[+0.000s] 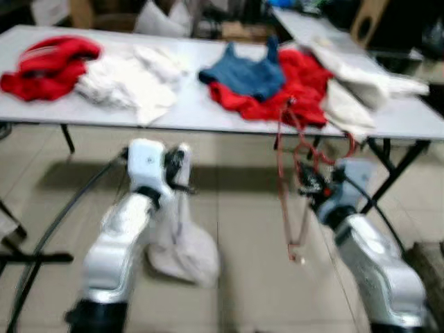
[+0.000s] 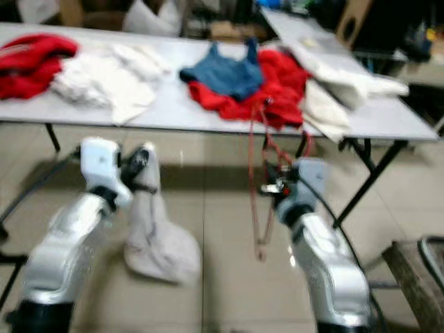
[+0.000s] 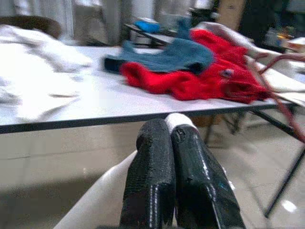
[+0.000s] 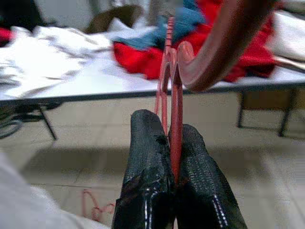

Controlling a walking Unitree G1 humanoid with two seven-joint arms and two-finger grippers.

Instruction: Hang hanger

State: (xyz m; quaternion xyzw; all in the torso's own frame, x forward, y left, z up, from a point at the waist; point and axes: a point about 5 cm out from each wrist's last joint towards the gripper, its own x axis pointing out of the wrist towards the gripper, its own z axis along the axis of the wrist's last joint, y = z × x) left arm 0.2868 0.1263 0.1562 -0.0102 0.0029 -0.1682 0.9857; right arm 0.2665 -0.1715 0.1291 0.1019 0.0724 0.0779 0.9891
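Note:
My right gripper is shut on a red hanger, which hangs in front of the table edge; its hook curves close above the fingers in the right wrist view. A white garment droops toward the floor from my left gripper, which is shut on it below the table's front edge. In the left wrist view a bit of that white cloth shows between the closed fingertips.
A long grey folding table stands ahead with red, blue and white clothes and another red heap. Black table legs slant at the right. A dark object sits at the lower right.

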